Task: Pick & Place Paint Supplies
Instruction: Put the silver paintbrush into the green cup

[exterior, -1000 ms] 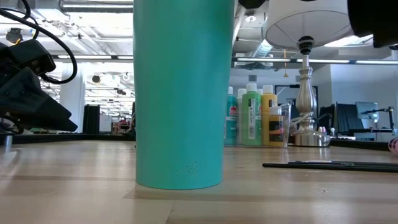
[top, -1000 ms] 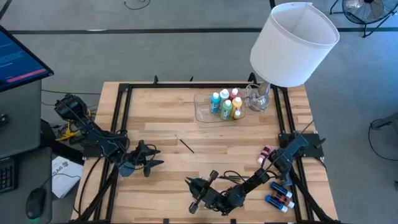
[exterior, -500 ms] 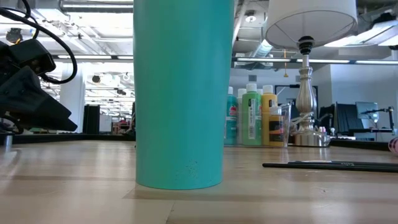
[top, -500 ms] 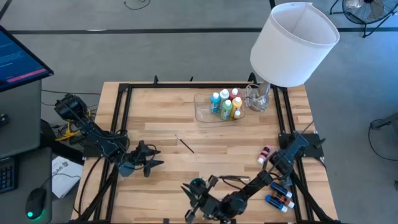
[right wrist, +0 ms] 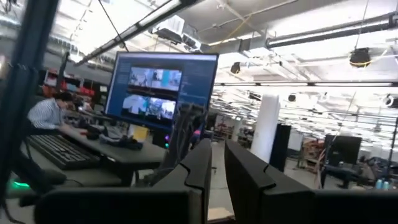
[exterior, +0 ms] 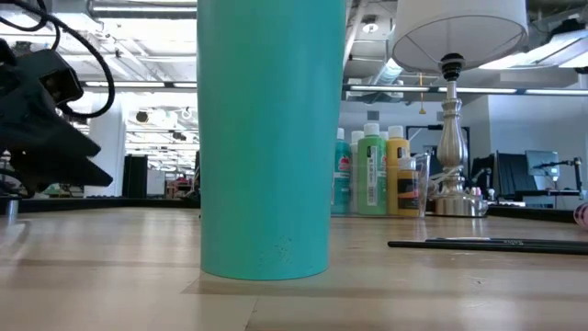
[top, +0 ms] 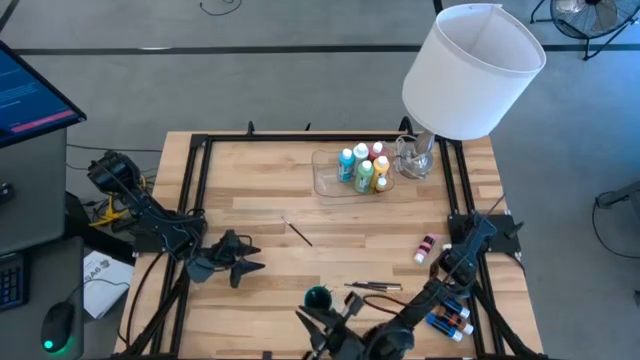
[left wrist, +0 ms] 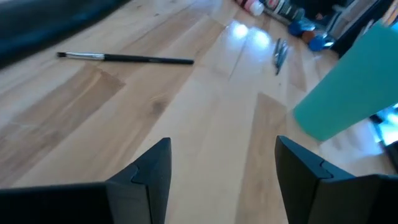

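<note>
One thin dark brush [top: 298, 233] lies flat mid-table, also in the left wrist view [left wrist: 124, 58]. Two more brushes [top: 375, 287] lie beside an upright teal cup [top: 318, 297]. A pink bottle [top: 427, 247] lies near the right rail, and blue bottles [top: 450, 318] lie at the near right. Several white-capped paint bottles [top: 362, 168] stand in a clear tray [top: 325, 184]. My left gripper [top: 250, 258] is open and low over the table's left side, empty. My right gripper [top: 325, 325] is shut and empty, raised at the near edge by the cup, pointing upward into the room [right wrist: 217, 168].
A lamp with a big white shade [top: 470, 70] stands at the far right corner beside the tray. Black rails [top: 195, 190] run along the table's left and right sides. Bare wood lies between the single brush and the tray.
My right gripper has risen and drawn back toward the table's near edge, staying shut; the teal cup and the two brushes beside it now show uncovered. My left gripper has turned a little in place. The cup and the bottles have not moved.
</note>
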Controlling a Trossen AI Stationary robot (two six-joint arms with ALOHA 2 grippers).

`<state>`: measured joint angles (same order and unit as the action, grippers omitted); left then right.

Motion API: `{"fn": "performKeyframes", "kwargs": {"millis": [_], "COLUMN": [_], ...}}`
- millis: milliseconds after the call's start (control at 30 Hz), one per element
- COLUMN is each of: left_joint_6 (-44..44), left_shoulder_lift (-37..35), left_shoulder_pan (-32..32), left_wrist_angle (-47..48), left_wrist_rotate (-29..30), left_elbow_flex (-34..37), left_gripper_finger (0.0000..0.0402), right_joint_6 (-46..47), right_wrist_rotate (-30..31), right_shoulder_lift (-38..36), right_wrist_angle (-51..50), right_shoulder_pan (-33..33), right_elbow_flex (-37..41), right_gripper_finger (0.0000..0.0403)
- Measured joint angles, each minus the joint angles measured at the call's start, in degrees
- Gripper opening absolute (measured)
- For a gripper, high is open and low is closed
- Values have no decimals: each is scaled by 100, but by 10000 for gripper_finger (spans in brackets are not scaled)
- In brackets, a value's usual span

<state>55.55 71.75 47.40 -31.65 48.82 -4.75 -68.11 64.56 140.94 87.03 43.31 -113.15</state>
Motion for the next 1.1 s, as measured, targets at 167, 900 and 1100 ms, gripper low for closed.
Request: {"fn": "performKeyframes", "kwargs": {"millis": [167,900,1100], "left_joint_6": [-2,-716,-726], "left_shoulder_lift": [0,-50,-50], "left_shoulder_pan": [0,0,17], "left_wrist_angle": [-732,-1822,-1824], "left_wrist_rotate": [173,-526,-891], "left_elbow_flex": [0,-2,-2], "left_gripper_finger": [186,186,186], "right_joint_6": [125,5474,6036], "right_wrist_rotate": [-18,-3318,-3349], "right_shoulder_lift": [0,-435,-490], "right_wrist_angle": [13,-5080,-5814], "right_shoulder_pan": [116,-696,-861], "right_elbow_flex": [-720,-2179,-2177], "right_gripper_finger": [38,120,162]}}
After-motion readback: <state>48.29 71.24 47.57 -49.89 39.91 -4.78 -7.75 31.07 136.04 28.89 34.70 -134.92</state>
